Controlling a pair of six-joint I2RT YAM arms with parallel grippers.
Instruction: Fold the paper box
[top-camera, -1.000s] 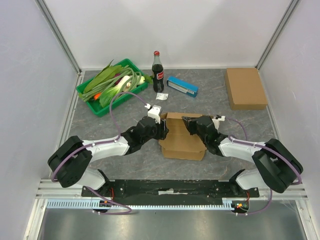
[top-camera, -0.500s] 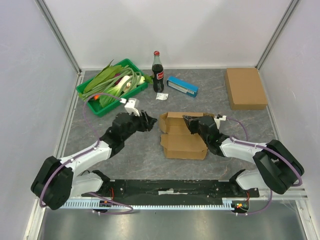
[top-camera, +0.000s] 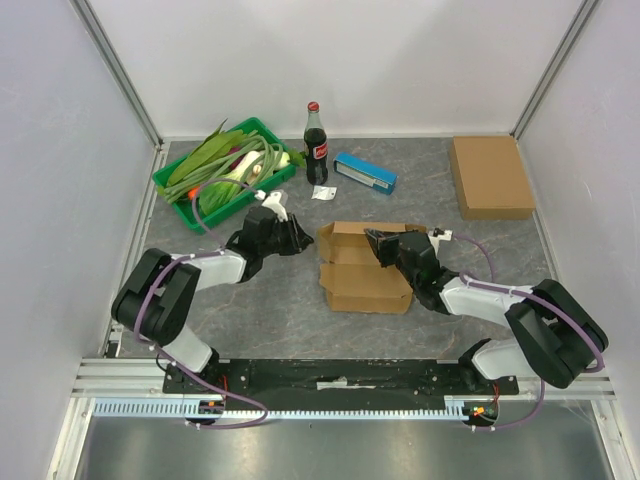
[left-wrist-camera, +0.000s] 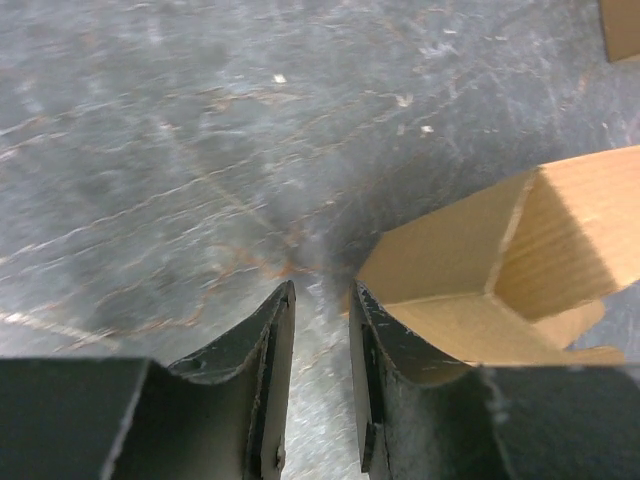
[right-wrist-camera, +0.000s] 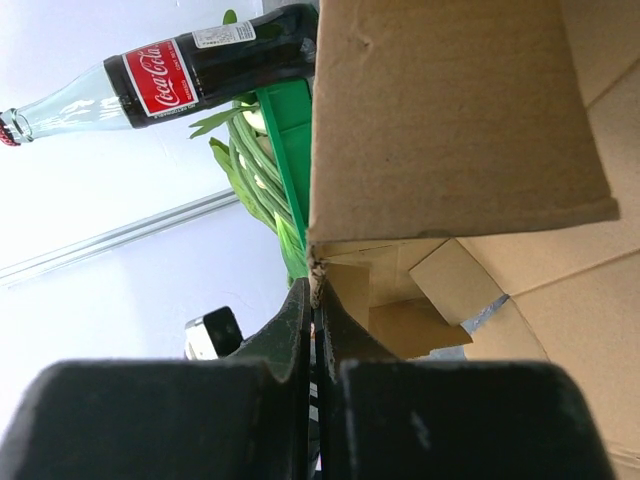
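We are looking at the paper box (top-camera: 365, 265) lying half formed near the middle of the surface (top-camera: 260, 320), its far part open with flaps standing and its near part lying flatter. From above, the right arm (top-camera: 470, 295) is covering the box's far right corner, so the flap there is hidden. The right wrist view is showing the right jaws clenched on the thin edge of a cardboard flap. The box's inside is lying mostly in good light, but we cannot tell how its inner tabs are sitting. The left jaws are standing slightly apart, grasping nothing, over bare surface just left of the box's far left corner. They are not touching the cardboard.

At the far left a green tray (top-camera: 170, 198) is holding long green stalks (top-camera: 225, 165) with pale ends, and something orange among them is too small to identify. Just right of the tray a Coca-Cola bottle (top-camera: 316, 150) is standing upright, capped, with dark drink reaching its shoulder. A closed blue packet (top-camera: 365, 172) is lying flat to its right. A closed brown carton (top-camera: 490, 177) is sitting at the far right, its contents hidden.
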